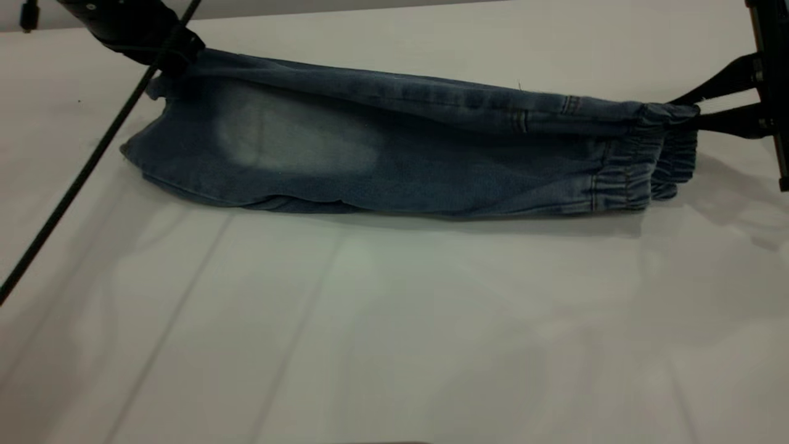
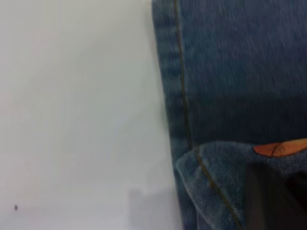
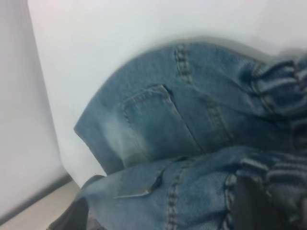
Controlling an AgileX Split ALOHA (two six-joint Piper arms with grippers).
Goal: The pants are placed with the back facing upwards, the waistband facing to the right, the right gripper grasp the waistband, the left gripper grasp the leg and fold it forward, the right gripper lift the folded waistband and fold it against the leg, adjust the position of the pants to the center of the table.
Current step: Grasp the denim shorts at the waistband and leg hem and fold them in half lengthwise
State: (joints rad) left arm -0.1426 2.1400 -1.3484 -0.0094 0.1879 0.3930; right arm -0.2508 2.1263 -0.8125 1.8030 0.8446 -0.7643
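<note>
Pants (image 1: 394, 154) stretch across the upper half of the exterior frame on the table (image 1: 394, 333), folded lengthwise. The left gripper (image 1: 161, 50) at upper left is clamped on the leg (image 2: 225, 177), and the right gripper (image 1: 709, 108) at the right edge pinches the elastic waistband (image 1: 669, 123). Uneven pulling could tug denim free or skew the fold, I judge; no readable writing shows.
</note>
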